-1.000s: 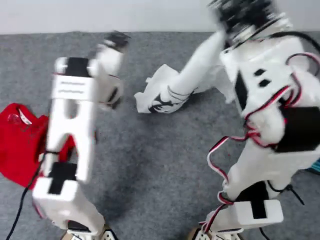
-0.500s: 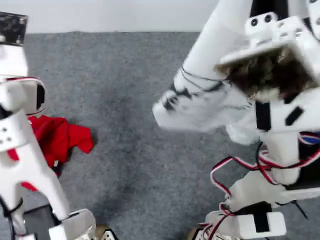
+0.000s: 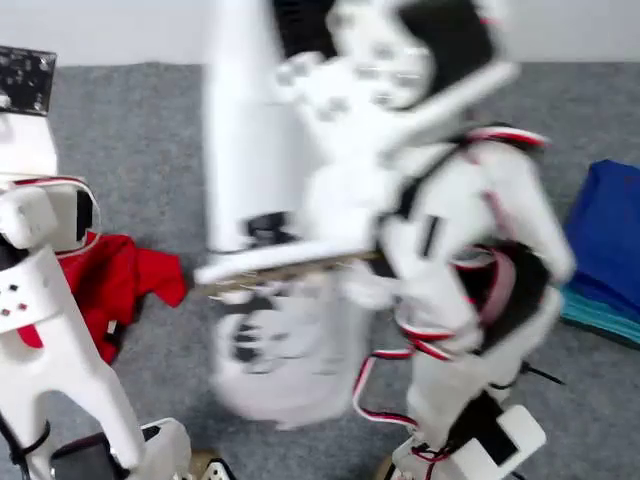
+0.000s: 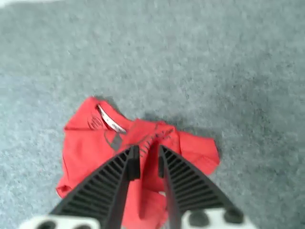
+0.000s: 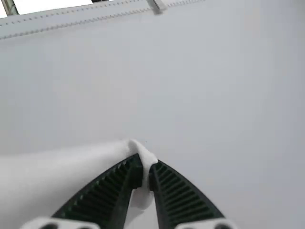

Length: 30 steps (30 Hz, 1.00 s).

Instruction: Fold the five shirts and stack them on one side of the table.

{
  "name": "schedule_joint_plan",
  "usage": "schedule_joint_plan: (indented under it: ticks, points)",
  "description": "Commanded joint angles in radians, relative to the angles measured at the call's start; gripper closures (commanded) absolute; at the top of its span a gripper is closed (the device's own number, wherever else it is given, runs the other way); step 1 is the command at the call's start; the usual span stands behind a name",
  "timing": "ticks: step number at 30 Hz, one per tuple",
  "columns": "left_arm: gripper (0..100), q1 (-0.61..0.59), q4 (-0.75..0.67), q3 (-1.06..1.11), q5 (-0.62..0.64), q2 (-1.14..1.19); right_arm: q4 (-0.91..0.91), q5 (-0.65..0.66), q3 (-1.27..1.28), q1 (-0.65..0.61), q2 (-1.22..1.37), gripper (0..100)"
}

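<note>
Table (image 3: 150, 120): grey. White shirt (image 3: 270, 370) hangs lifted over it, pinched in the clamped right pincer (image 5: 145, 169). Red shirt (image 4: 86, 143) lies crumpled under the left pincer (image 4: 147, 150), which is barely parted and empty. Step: laying out. Next: spread the white shirt flat.

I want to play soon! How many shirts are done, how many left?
Done, it seems: a blue shirt lies flat atop something teal. In hand: the right hand pinches the white shirt, held up. To do: the red shirt lies crumpled under the left hand.
</note>
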Motion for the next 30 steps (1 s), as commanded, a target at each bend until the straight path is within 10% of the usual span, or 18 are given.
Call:
schedule_joint_plan:
  ticks: [1,14,22,30]
  points:
    - [93,-0.005,0.011,0.054,-0.009,-0.078,-0.047,0.021,0.041,0.019,0.019,99.1]
    - [93,-0.005,-0.083,0.193,-0.009,-0.16,0.096,0.015,0.485,0.549,0.125,99.1]
    - [93,0.0,-0.106,0.199,-0.008,-0.152,0.426,-0.083,0.485,0.501,-0.136,99.1]
    - [93,0.002,-0.149,0.219,-0.008,-0.15,0.711,-0.115,0.485,0.2,-0.367,99.1]
